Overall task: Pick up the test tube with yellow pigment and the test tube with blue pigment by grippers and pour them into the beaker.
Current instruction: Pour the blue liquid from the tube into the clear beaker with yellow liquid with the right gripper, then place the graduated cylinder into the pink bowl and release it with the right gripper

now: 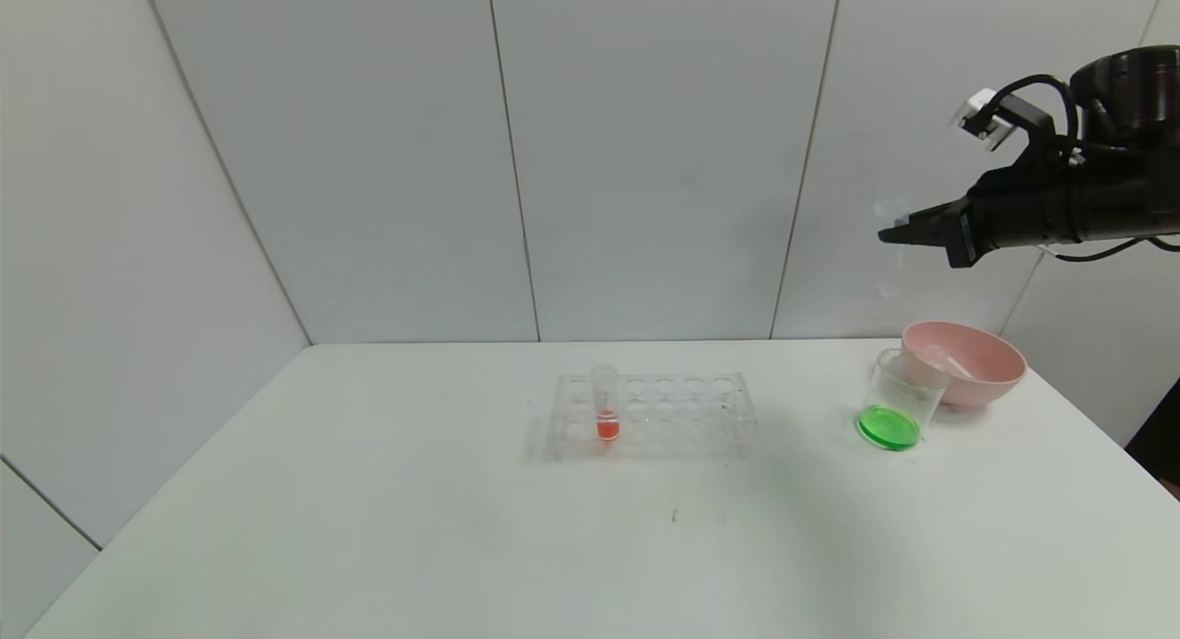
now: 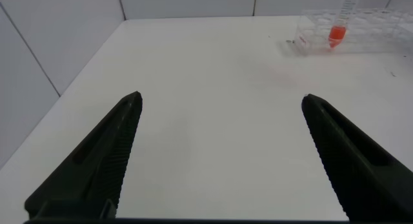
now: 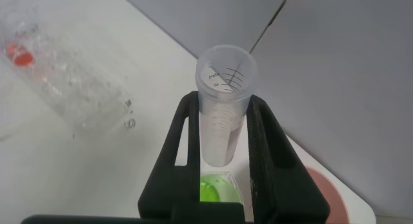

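My right gripper [image 1: 892,234] is high above the table's right side, shut on a clear test tube [image 3: 222,121] that holds no liquid; the tube shows faintly in the head view [image 1: 890,256]. Below it stands the beaker [image 1: 902,390] with bright green liquid [image 1: 889,427] at its bottom, also seen between the fingers in the right wrist view [image 3: 216,188]. No tube with yellow or blue liquid is in view. My left gripper [image 2: 221,98] is open and empty over bare table, out of the head view.
A clear many-holed rack [image 1: 682,418] stands mid-table with one tube of orange-red liquid [image 1: 606,408] at its left end. A pink bowl [image 1: 991,376] sits just behind the beaker near the right edge, with something clear lying in it.
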Robot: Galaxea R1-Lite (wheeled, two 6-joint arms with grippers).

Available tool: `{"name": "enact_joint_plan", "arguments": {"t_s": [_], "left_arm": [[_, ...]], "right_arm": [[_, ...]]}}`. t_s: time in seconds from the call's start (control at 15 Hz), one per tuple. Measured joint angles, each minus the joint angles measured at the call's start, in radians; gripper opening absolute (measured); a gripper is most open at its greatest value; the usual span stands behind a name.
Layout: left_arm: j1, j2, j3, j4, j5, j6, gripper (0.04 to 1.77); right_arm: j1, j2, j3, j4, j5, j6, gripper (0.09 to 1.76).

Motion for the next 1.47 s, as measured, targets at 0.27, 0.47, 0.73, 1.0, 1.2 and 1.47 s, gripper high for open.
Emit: {"name": "enact_joint_plan", "arguments": {"t_s": [0.27,0.47,0.73,1.0,1.2,1.47], "left_arm": [[0.0,0.0,0.0,0.0,0.0,0.0,1.76],[0.0,0.0,0.0,0.0,0.0,0.0,1.76],[0.0,0.0,0.0,0.0,0.0,0.0,1.76],[0.0,0.0,0.0,0.0,0.0,0.0,1.76],[0.0,0.0,0.0,0.0,0.0,0.0,1.76],[0.0,0.0,0.0,0.0,0.0,0.0,1.76]], "right_arm": [[-0.006,-0.095,0.328,-0.428,-0.019,0.222,0.5],[-0.016,-0.184,0.647,-0.701,-0.084,0.277,0.5],[-0.101,-0.299,1.017,-0.992,-0.127,0.308,0.5],[-0.282,-0.322,1.125,-1.09,-0.105,0.313,0.5],[-0.349,-0.254,1.103,-1.149,-0.067,0.313,0.5],[-0.341,-0.095,1.012,-1.258,-0.098,0.314,0.5]]}}
